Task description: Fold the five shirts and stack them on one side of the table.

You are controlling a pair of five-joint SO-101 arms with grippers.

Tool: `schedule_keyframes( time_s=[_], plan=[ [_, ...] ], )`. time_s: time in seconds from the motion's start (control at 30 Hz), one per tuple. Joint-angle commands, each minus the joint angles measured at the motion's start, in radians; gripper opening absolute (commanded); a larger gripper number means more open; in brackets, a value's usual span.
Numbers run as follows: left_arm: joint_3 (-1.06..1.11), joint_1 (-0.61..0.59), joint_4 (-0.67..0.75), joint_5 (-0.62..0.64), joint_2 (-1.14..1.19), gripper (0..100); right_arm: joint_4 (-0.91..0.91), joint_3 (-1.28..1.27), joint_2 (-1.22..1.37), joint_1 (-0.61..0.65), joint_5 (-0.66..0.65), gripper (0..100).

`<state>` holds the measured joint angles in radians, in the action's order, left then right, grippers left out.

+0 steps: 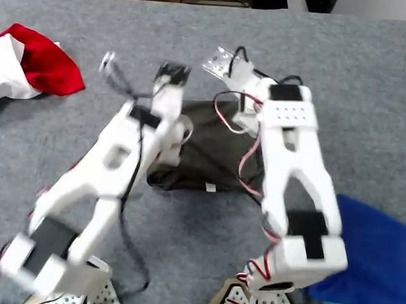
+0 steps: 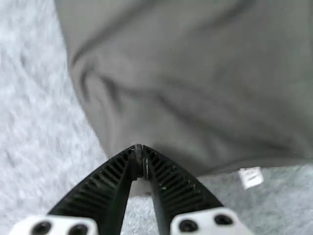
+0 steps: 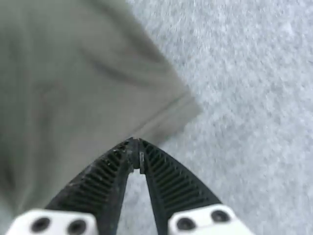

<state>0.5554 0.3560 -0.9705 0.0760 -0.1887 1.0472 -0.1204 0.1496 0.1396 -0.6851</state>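
Three heaps of cloth, maybe four, lie loose on the grey tabletop seen from above, and none is stacked. The dark shirt sits at the middle between my two arms. It is drawn into a rough rectangle, with a small tag at its 6 o'clock edge. A red shirt is bunched at 10 o'clock, touching a white cloth that runs off the edge. A blue shirt lies crumpled at 4 o'clock, well apart from the others. I judge the job barely begun: one shirt looks partly folded, the rest look unfolded, and a pile on one side is not yet started. Five are asked for, and I cannot count five here. As for holders, the tabletop alone carries the cloth.

From my left wrist, my left fingers are clenched, tips meeting right at the hem of the dark shirt, near the tag. I cannot tell whether a fold of cloth is nipped between them. The shirt beyond lies slack with soft creases.

From my right wrist, my right fingers are likewise clenched, tips over the dark shirt's edge just beside one corner. That corner lies flat on the tabletop. I make out nothing held between these tips.
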Motion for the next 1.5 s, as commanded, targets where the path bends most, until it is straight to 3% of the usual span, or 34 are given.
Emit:
schedule_keyframes(
  time_s=[0.0, 0.13, 0.33, 0.47, 0.87, 1.03, 1.2, 1.37, 1.47],
  plan=[
    [0.307, 0.008, 0.172, 0.012, -0.255, 2, -0.052, 0.114, 0.114, 0.004, 0.026, 0.6],
    [0.350, 0.017, 0.219, 0.009, -0.280, 2, -0.083, 0.182, 0.262, 0.004, 0.026, 0.6],
    [0.351, 0.020, 0.322, 0.009, -0.077, 2, -0.057, 0.248, 0.389, 0.005, 0.031, 0.6],
    [0.270, 0.020, 0.233, 0.009, -0.004, 2, -0.061, 0.268, 0.410, 0.002, 0.061, 0.6],
    [0.279, 0.144, 0.170, -0.049, -0.004, 2, -0.054, 0.297, 0.409, -0.061, 0.063, 0.6],
    [0.244, 0.129, 0.161, -0.048, -0.005, 2, 0.048, 0.305, 0.291, -0.008, 0.063, 0.6],
    [0.103, 0.029, 0.061, -0.048, -0.025, 2, 0.133, 0.300, 0.085, 0.033, 0.063, 0.8],
    [-0.028, -0.054, -0.017, -0.094, -0.114, 2, 0.157, 0.298, -0.054, 0.027, 0.207, 0.9],
    [-0.068, -0.081, -0.063, -0.112, -0.180, 2, 0.267, 0.282, -0.105, 0.025, 0.238, 0.9]
  ],
)
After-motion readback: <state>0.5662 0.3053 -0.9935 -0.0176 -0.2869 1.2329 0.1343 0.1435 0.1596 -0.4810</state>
